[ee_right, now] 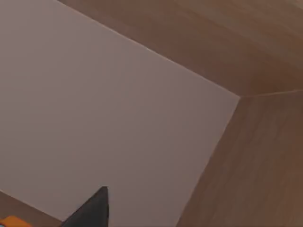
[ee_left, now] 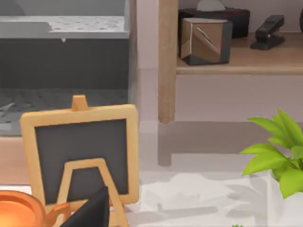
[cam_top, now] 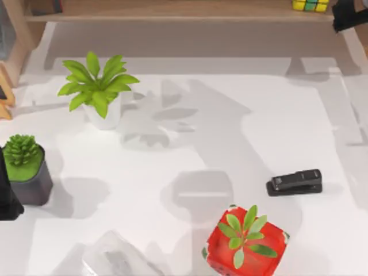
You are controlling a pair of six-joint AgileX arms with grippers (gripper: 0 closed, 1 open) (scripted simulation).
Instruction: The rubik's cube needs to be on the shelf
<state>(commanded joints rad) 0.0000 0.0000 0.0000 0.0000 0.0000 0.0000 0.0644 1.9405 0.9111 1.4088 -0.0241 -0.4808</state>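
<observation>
- The rubik's cube (cam_top: 310, 5) is seen on the shelf (cam_top: 172, 12), at the far right of the board in the top view, with yellow and green tiles showing.
- The right gripper (cam_top: 349, 15) is found at the top right corner of the top view, just beside the cube and apart from it; whether its fingers are spread or closed cannot be told.
- In the right wrist view, wooden panels (ee_right: 236, 38) and a pale wall (ee_right: 104, 109) are shown, with a dark fingertip (ee_right: 92, 208) at the lower edge.
- The left arm (cam_top: 8, 195) is parked at the left edge of the table (cam_top: 172, 144), just beside a dark pot holding a green succulent (cam_top: 26, 167); the state of its fingers cannot be told.
- In the left wrist view, a small framed chalkboard (ee_left: 83, 156) is seen near the shelf's wooden upright (ee_left: 168, 61), and a brown and dark box (ee_left: 206, 40) stands on the shelf board.
- A white pot with a leafy plant (cam_top: 98, 89) stands at the left rear of the table.
- A black stapler (cam_top: 294, 181) lies at the right, and a red cube-shaped planter (cam_top: 246, 241) stands near it at the front edge.
</observation>
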